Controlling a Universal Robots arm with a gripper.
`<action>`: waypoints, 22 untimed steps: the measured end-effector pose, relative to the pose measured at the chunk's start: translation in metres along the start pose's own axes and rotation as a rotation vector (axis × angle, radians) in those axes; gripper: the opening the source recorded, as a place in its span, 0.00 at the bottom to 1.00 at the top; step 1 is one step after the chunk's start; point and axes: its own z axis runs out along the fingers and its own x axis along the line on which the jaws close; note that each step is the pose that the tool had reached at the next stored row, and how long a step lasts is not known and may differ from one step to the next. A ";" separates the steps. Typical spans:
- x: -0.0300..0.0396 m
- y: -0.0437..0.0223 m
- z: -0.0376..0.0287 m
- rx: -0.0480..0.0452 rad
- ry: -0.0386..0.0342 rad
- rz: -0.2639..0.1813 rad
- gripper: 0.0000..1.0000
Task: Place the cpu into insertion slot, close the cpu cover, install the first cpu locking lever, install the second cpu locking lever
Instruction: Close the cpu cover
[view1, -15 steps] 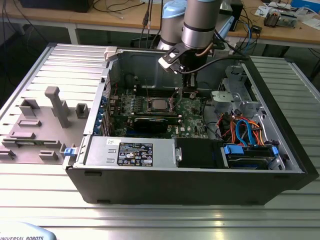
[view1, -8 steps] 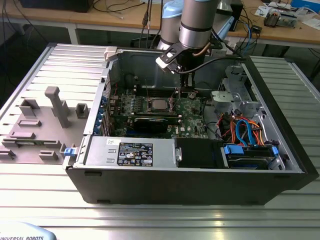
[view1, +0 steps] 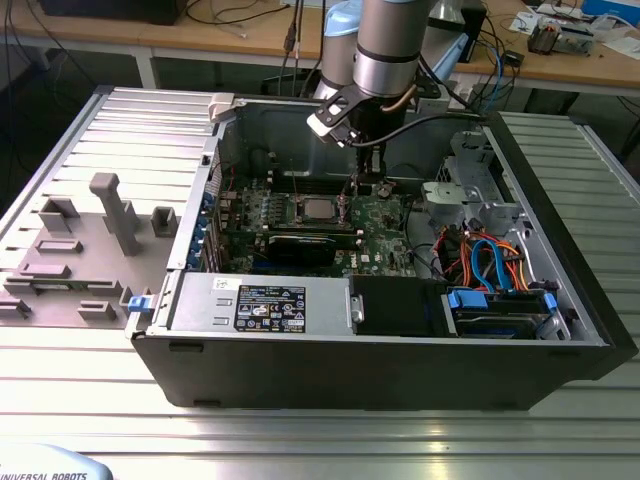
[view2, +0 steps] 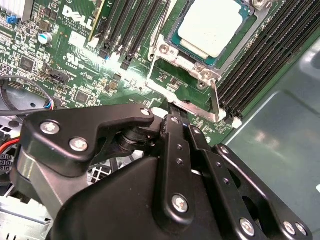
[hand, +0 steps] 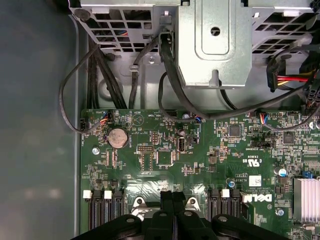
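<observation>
The cpu (view2: 212, 25), a flat square chip with a dull silver top, lies in the insertion slot on the green board; the slot itself is hidden beneath it. The cpu cover (view2: 172, 55), a silver frame plate, stands open beside the chip. A thin metal locking lever (view2: 215, 100) runs along the socket's near edge. My gripper (view2: 175, 120) is shut, its black fingers pressed together with nothing between them, and the tips sit just off the cover's edge beside that lever. In the exterior view the gripper (view1: 357, 188) hangs over the board just right of the cpu (view1: 318, 208).
Long black memory slots (view2: 127, 30) flank the socket on both sides. A black card (view1: 300, 245) lies in front of it, and the power supply (view1: 260, 300) sits nearer still. A metal drive cage (hand: 215, 40) and loose cables (view1: 480, 255) crowd the exterior view's right.
</observation>
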 end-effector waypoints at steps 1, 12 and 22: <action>0.0000 -0.0010 0.0000 0.0000 0.0000 0.000 0.11; 0.0000 -0.0051 -0.0001 0.0000 -0.0001 0.000 0.11; 0.0001 -0.0123 -0.0001 0.0005 0.0000 0.000 0.11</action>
